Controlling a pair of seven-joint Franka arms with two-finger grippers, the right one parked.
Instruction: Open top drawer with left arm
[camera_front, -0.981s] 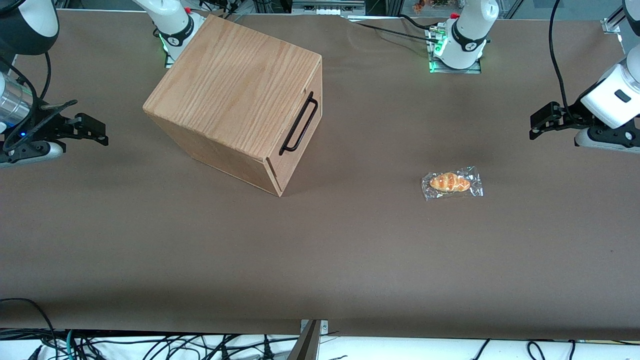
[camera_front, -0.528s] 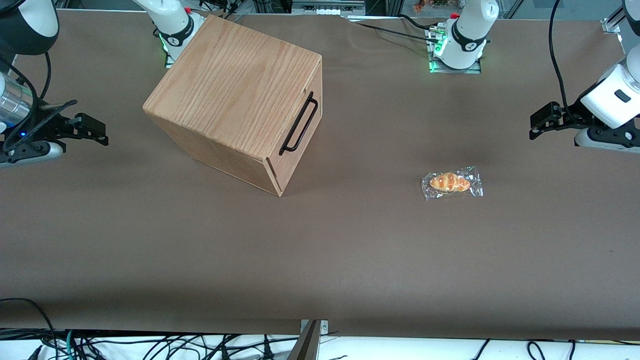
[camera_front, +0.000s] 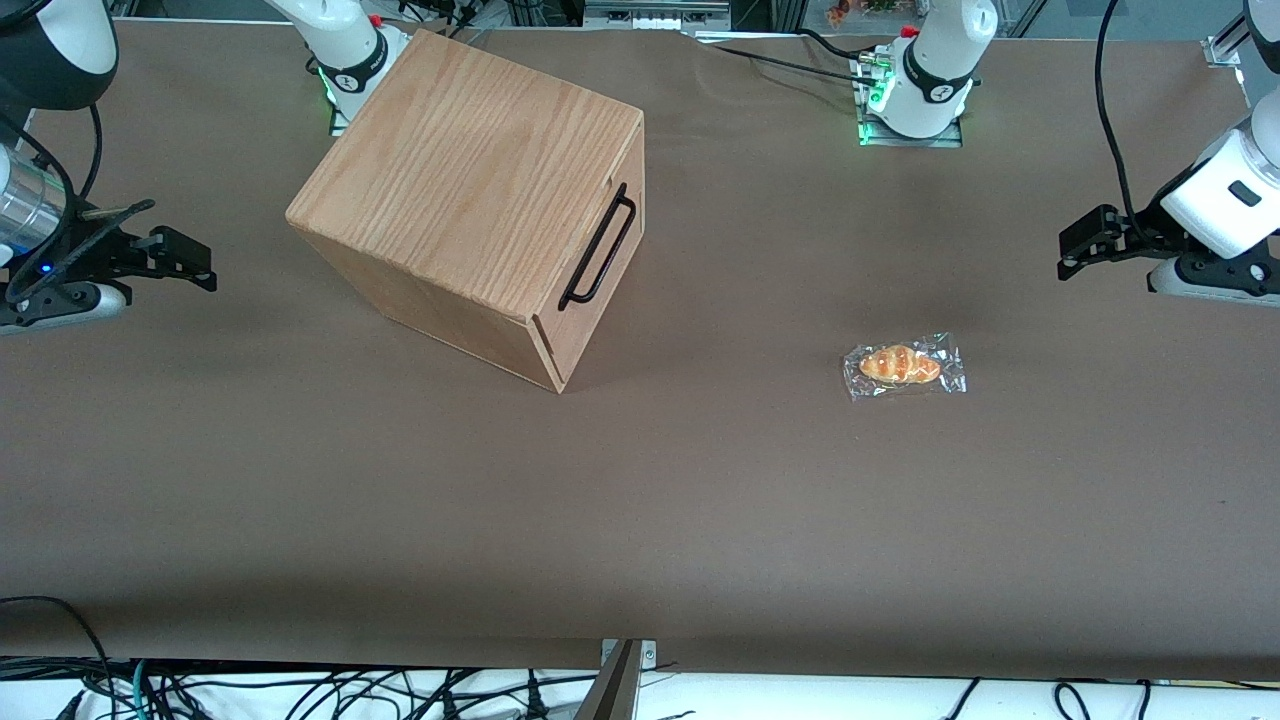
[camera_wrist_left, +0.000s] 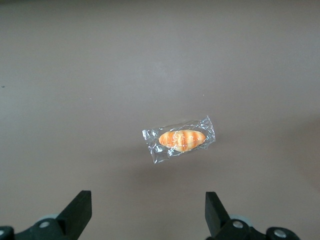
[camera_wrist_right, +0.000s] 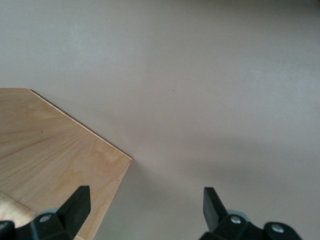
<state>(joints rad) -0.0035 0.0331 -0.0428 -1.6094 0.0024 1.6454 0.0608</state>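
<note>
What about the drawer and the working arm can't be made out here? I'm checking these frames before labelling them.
- top drawer, front view: its inside is hidden by the closed front panel; only the panel and black handle show.
- left arm, front view: cut off by the picture's edge.
- end effector, left wrist view: open above the wrapped bread; its body is cut off at the picture's edge.

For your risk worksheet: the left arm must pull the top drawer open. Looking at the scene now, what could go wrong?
1. The open gripper hangs far from the handle, with the wrapped bread roll lying between them; a low approach might hit it.
2. The wooden box sits unclamped, so pulling may drag it along.
</note>
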